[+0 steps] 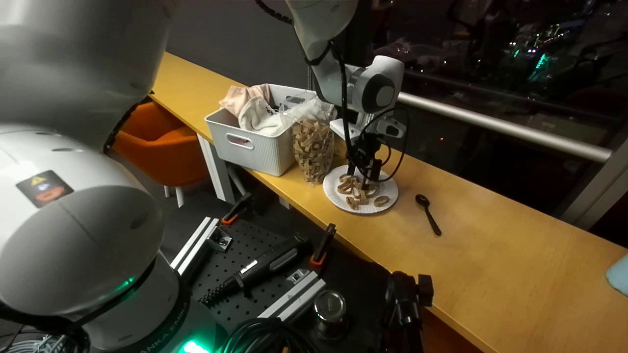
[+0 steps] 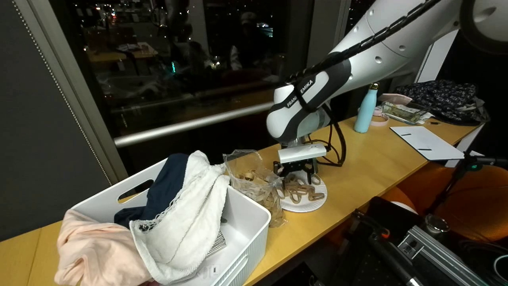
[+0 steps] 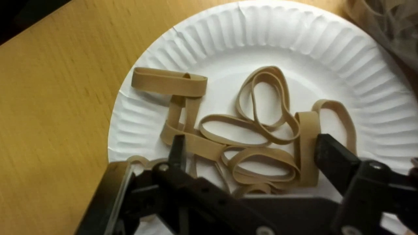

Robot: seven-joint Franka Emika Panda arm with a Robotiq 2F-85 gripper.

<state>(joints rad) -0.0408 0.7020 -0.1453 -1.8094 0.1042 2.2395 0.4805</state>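
Downward the arm (image 2: pixel 369 71) points its empty, wide-spread end effector (image 3: pixel 250 143) at rubber bands (image 3: pixel 308 140).

The gripper (image 1: pixel 359 179) hangs low over a white paper plate (image 1: pixel 332 196) bearing tan rubber bands (image 1: pixel 361 197), its jaws apart. Left of the plate stand a full clear bag (image 1: pixel 313 152) and a white bin (image 1: pixel 267 156) holding cloths (image 1: pixel 262 115); to the right, a black spoon (image 1: pixel 429 215) lies on the yellow table (image 1: pixel 490 245). An orange chair (image 1: pixel 171 157) stands at the table's near side, left.
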